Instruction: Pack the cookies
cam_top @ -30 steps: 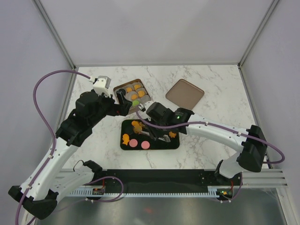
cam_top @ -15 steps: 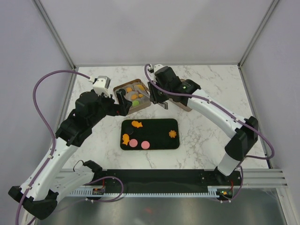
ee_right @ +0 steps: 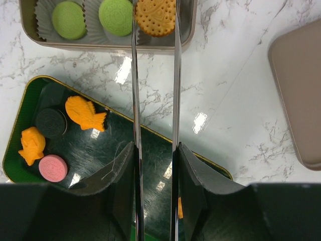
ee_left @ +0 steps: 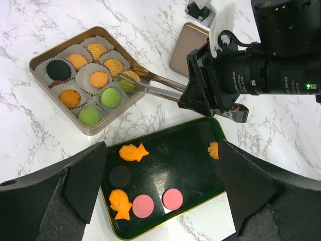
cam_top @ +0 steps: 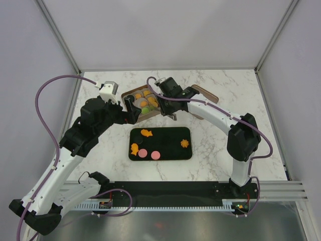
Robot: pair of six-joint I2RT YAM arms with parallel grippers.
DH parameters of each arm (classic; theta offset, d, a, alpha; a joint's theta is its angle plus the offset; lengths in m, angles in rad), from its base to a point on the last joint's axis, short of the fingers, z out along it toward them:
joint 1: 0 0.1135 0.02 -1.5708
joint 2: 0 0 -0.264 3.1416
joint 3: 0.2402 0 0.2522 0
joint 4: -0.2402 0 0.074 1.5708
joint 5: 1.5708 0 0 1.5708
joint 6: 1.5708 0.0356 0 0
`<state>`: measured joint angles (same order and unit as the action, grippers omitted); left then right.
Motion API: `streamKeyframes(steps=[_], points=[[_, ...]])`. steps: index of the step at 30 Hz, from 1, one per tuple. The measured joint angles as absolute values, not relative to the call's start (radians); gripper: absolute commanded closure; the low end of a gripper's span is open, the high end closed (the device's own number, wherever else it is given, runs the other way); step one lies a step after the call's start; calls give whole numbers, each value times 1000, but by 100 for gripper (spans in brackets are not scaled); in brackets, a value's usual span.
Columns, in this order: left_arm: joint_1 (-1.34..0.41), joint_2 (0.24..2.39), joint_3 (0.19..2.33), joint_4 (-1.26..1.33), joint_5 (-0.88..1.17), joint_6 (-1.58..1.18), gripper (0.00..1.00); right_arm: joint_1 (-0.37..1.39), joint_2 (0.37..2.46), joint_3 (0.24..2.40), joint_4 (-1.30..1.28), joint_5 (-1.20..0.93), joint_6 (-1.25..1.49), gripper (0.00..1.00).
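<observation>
My right gripper (ee_right: pixel 155 150) is shut on a pair of metal tongs (ee_right: pixel 135 90). The tongs' tips pinch a round orange-yellow cookie (ee_right: pixel 155 17) over the corner compartment of the tin box (ee_right: pixel 188 30). I cannot tell whether that cookie touches the tin. Paper cups in the tin (ee_left: pixel 35 68) hold green, orange and black cookies (ee_left: pixel 110 98). The black tray (ee_left: pixel 185 165) carries two orange fish (ee_left: pixel 133 152), a black disc (ee_left: pixel 120 175), two pink discs (ee_left: pixel 172 199) and an orange flower (ee_left: pixel 214 149). My left gripper (ee_left: pixel 163 165) hangs open off to the left, holding nothing.
The tin's brown lid (cam_top: pixel 208 94) lies on the marble behind the right arm, also seen as the lid (ee_right: pixel 301 100) at the right edge. The right arm (ee_left: pixel 261 70) reaches past the tray's far right corner. The walls of the enclosure ring the table.
The right arm has swung from over the black tray up to the tin, carrying the tongs. The left arm has not moved.
</observation>
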<state>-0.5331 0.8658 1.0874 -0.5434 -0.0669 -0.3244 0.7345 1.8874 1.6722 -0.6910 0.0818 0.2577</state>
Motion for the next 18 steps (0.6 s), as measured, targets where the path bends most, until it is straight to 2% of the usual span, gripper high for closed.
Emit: streamKeyframes(steps=[18], points=[[-529,866,1087,-543,-50,-324,0,735,1843,1619,-685,104,258,61]])
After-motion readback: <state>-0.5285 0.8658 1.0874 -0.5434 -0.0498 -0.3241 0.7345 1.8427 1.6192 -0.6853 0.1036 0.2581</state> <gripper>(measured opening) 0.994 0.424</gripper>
